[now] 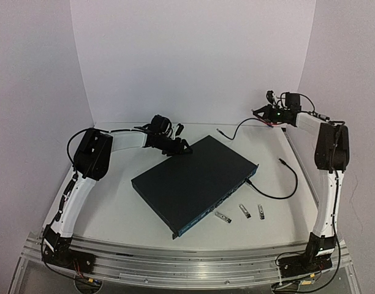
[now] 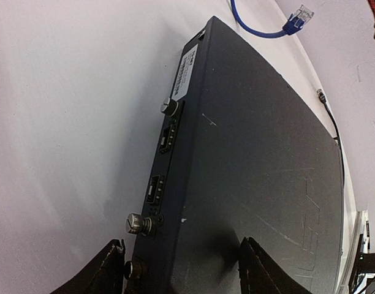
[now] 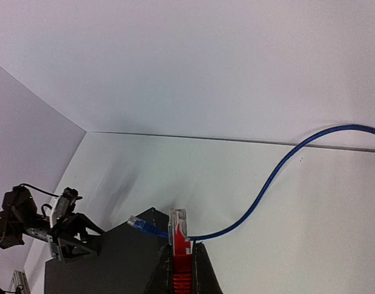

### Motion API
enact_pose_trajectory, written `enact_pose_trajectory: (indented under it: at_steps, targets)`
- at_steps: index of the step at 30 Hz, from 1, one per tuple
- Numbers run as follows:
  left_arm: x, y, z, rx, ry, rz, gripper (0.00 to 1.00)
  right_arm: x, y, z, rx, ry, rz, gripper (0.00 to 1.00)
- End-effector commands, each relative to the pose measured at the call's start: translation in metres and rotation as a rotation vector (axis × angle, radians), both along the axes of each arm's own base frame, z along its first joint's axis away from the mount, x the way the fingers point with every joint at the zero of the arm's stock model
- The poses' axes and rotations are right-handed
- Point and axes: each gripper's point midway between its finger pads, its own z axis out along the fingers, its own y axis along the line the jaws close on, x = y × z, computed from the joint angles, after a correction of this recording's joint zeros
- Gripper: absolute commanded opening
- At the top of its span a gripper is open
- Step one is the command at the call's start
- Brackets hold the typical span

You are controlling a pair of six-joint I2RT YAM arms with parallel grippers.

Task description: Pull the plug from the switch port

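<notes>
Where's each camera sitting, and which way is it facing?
Top external: above and behind the bases, looking down on the table; both arms show.
Left wrist: low at the switch, looking along its side; left gripper fingers at the bottom.
Right wrist: raised, looking toward the far left corner; right gripper pinches the plug.
Shared: all three show the switch; both wrist views, the blue cable.

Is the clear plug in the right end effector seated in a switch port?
No: the clear plug sits pinched in the right end effector, up in open air apart from the switch.
</notes>
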Motion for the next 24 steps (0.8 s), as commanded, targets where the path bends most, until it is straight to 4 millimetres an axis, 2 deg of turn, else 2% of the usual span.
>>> enact_pose_trajectory:
  at_steps: [1,4,6,8,10,13,15,17,18,19,21,23,24]
  targets:
    - [-0.023,0.038,-0.092,0.215,0.173,0.068,0.62,0.040,0.034,-0.005,0.026,-0.151,0.021,0.00]
    - [-0.023,0.038,-0.092,0.215,0.174,0.070,0.62,0.056,0.049,-0.015,0.042,-0.191,0.018,0.02]
    - [-0.023,0.038,-0.091,0.215,0.172,0.072,0.63,0.065,0.054,-0.028,0.039,-0.191,0.003,0.07]
    - [-0.022,0.038,-0.090,0.215,0.169,0.074,0.62,0.073,0.055,-0.045,0.052,-0.163,-0.020,0.21]
    - [-0.021,0.039,-0.088,0.217,0.163,0.076,0.62,0.076,0.055,-0.051,0.074,-0.140,-0.032,0.37]
    - [-0.021,0.041,-0.086,0.222,0.156,0.079,0.62,0.074,0.053,-0.050,0.078,-0.125,-0.049,0.55]
    - [-0.021,0.041,-0.084,0.222,0.152,0.078,0.63,0.072,0.048,-0.042,0.059,-0.130,-0.080,0.63]
    - [-0.021,0.042,-0.084,0.224,0.150,0.076,0.63,0.066,0.041,-0.038,0.029,-0.123,-0.121,0.71]
    - [-0.021,0.041,-0.083,0.223,0.148,0.074,0.63,0.063,0.035,-0.028,0.015,-0.125,-0.154,0.80]
    - [-0.021,0.041,-0.083,0.224,0.147,0.074,0.63,0.057,0.032,-0.025,0.002,-0.111,-0.167,0.84]
    - [-0.021,0.042,-0.082,0.226,0.144,0.074,0.63,0.036,0.026,-0.033,-0.027,-0.024,-0.179,0.86]
    - [-0.021,0.042,-0.082,0.227,0.143,0.072,0.63,0.008,0.022,-0.030,-0.039,0.039,-0.181,0.87]
    - [-0.022,0.042,-0.082,0.224,0.142,0.070,0.63,-0.009,0.020,-0.040,-0.047,0.090,-0.186,0.87]
